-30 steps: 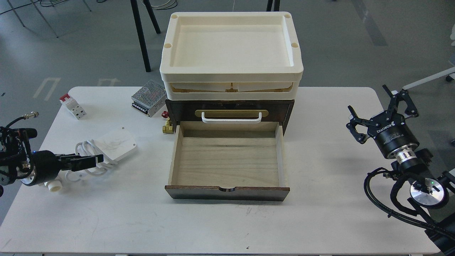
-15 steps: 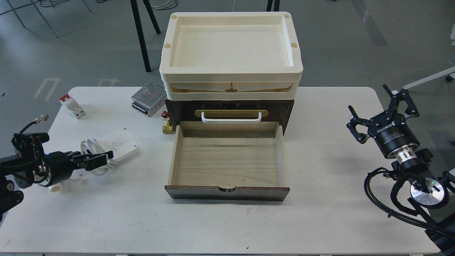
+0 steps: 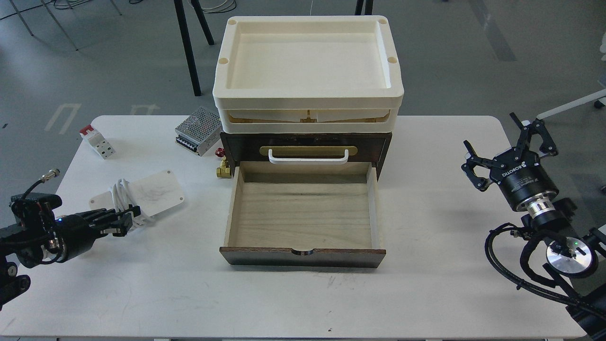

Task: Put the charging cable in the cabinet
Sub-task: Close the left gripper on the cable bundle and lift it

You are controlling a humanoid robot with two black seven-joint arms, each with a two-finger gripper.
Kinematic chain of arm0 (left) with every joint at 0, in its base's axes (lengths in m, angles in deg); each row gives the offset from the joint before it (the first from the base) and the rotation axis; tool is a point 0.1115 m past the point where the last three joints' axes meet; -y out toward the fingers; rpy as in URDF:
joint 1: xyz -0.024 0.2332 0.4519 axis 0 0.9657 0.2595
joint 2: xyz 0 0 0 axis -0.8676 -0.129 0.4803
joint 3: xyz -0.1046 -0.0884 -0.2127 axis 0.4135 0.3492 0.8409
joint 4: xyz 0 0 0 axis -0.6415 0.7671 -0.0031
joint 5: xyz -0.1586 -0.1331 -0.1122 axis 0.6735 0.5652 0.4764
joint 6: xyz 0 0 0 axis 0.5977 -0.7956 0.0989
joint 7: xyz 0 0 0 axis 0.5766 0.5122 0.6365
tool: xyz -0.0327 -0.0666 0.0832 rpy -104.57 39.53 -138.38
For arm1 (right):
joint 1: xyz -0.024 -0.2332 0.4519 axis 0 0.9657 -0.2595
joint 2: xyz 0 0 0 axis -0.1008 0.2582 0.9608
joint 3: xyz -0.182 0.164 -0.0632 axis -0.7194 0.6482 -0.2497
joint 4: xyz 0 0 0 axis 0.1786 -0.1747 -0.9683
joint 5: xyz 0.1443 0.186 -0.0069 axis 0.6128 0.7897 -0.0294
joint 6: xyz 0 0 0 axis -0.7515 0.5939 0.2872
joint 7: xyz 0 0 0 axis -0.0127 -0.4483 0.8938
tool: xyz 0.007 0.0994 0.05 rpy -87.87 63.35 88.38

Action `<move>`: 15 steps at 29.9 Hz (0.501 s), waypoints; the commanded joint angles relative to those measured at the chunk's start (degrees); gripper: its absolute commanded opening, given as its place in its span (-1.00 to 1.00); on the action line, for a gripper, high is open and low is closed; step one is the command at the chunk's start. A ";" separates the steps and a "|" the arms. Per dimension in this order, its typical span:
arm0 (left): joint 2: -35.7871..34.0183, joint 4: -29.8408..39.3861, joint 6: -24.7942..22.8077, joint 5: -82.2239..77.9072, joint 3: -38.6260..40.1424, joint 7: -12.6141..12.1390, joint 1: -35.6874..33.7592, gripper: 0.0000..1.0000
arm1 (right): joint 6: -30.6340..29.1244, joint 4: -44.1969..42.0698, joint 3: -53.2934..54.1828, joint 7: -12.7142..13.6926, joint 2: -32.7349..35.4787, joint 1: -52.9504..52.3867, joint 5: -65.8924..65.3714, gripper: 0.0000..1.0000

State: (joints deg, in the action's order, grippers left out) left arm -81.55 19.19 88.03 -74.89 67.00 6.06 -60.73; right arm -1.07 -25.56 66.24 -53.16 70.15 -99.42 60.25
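Observation:
The charging cable [image 3: 150, 192], a white cord looped around a flat white card, lies at the table's left. My left gripper [image 3: 125, 220] is at the cord loops on the card's near side and looks shut on them. The cabinet [image 3: 378, 148], dark brown with a white handle, stands at the table's centre. Its lower drawer [image 3: 303, 215] is pulled out, and the light wood inside holds nothing. My right gripper [image 3: 497, 137] is open and holds nothing, hovering at the far right, well away from the cabinet.
Two stacked cream trays [image 3: 307, 102] sit on top of the cabinet. A perforated metal power-supply box [image 3: 199, 130], a red-and-white breaker [image 3: 97, 142] and a small brass valve [image 3: 222, 168] lie left of the cabinet.
My left gripper reached right to the cord loops, then drew back left. The card shifted slightly right and turned with it. The white plug seen below the gripper earlier is gone from view. The right arm is still.

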 commanded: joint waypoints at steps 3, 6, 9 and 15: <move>-1.75 0.45 0.39 0.20 0.44 0.01 -0.38 -0.92 | 0.00 0.00 0.00 0.00 0.00 0.00 0.00 0.99; -3.95 2.20 0.65 0.20 1.05 0.01 -0.47 -0.92 | 0.00 0.00 0.00 0.00 0.00 0.00 0.00 0.99; -7.54 5.63 1.18 0.64 1.93 0.01 -0.56 -0.92 | 0.00 0.00 0.00 0.00 0.00 0.00 0.00 0.99; -15.46 8.54 1.36 3.88 4.83 0.01 -0.21 -0.91 | 0.00 0.00 0.00 0.00 0.00 0.00 0.00 0.99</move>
State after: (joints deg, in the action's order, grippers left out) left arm -93.61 27.06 89.48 -73.33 70.70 6.06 -61.20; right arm -1.07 -25.56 66.24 -53.16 70.15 -99.42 60.25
